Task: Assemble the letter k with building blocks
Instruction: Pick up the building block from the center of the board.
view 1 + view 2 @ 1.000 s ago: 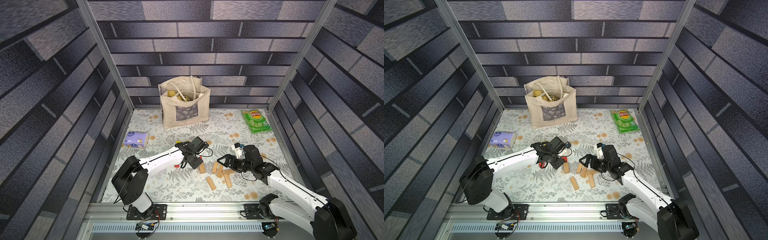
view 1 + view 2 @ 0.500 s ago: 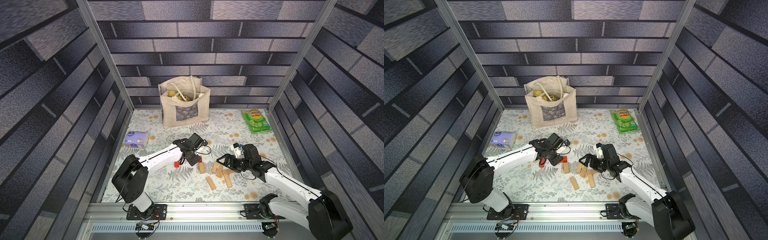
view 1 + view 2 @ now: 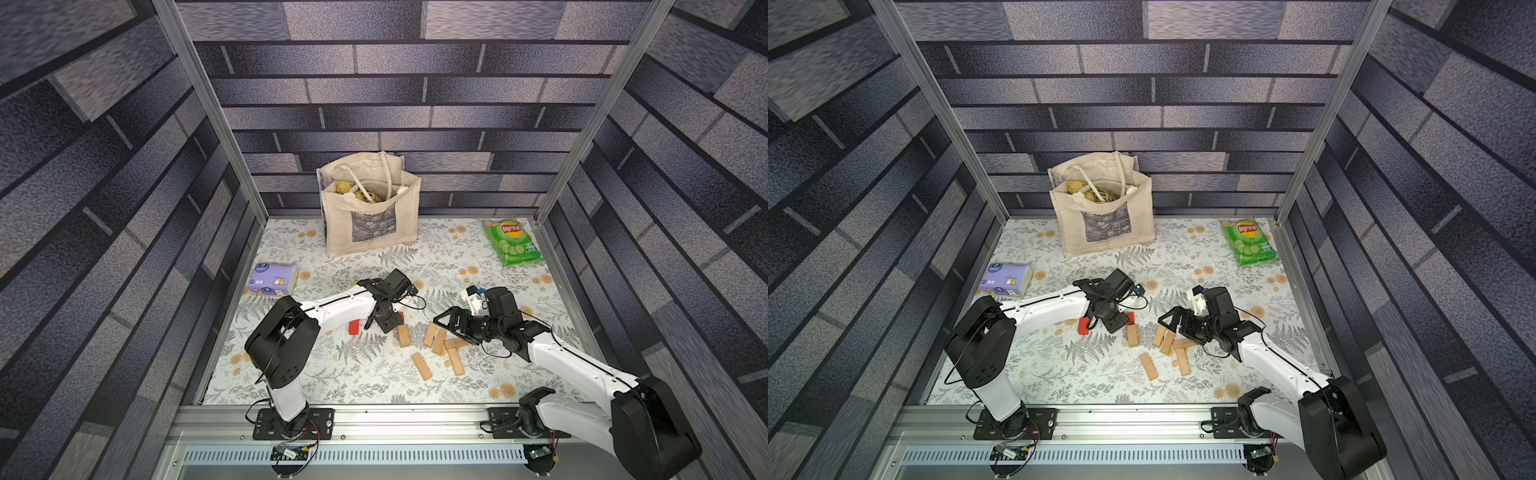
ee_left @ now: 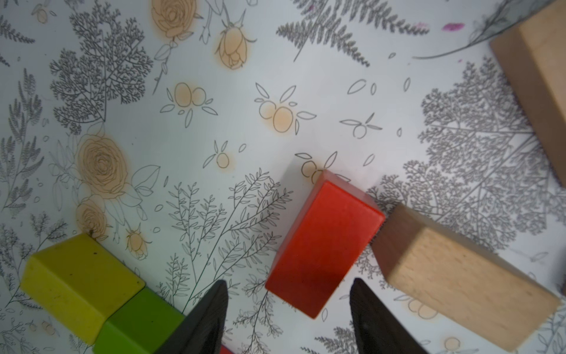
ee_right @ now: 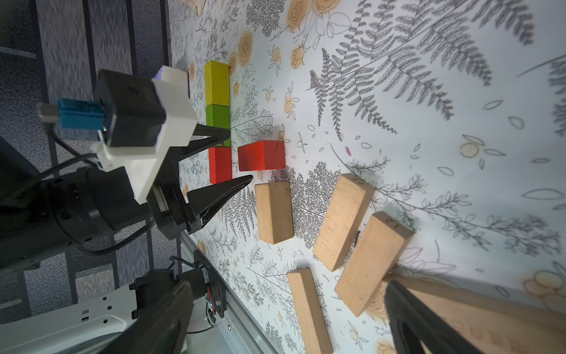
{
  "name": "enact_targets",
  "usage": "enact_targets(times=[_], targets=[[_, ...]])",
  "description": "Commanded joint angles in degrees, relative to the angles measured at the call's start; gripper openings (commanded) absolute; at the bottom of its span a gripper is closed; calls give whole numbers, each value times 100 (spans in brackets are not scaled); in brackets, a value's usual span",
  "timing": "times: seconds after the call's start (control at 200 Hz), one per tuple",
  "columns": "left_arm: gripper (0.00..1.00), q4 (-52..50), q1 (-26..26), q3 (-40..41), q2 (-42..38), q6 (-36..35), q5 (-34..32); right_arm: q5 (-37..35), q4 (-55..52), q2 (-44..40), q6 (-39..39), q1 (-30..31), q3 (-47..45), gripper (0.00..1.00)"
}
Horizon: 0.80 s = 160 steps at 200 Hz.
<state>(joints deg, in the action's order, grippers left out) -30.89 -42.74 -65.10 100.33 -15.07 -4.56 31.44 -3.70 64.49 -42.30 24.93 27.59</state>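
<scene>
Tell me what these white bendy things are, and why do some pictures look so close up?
They are two robot arms, the left arm and the right arm. Each ends in two black jaws for pinching things. Two pictures look down from high up on the whole flowery table. The other two come from little cameras on the arms' wrists, so they see the blocks up close. On the table lie wooden blocks: a yellow block, a green block and a red block in a row, a second red block beside them, and six tan blocks nearby. Further back are a cloth bag, a green crisp packet and a purple tissue pack. Both pairs of jaws are open and hold nothing.
</scene>
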Motion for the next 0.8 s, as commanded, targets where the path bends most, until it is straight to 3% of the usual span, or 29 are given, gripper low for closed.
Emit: enact_targets(times=[0.0,0.796], targets=[[66,11,-31,-244,117,-86,24,137,63,91,116,-60,74,100],[56,-91,-233,-877,830,6,53,255,156,248,233,-234,-44,100]])
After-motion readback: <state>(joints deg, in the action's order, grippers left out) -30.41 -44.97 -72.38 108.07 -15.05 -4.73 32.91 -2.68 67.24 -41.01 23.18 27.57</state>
